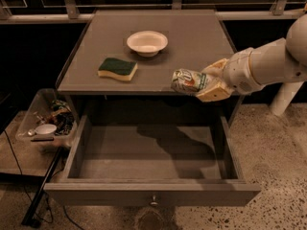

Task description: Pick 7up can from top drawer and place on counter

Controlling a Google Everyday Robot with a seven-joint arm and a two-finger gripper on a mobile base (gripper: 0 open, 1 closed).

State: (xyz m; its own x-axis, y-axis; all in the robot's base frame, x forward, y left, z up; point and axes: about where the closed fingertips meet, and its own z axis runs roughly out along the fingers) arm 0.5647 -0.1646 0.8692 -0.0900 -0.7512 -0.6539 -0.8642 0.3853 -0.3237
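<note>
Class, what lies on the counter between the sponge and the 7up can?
Camera view: only bare counter between the sponge and the 7up can, held by the gripper at the front right edge.
</note>
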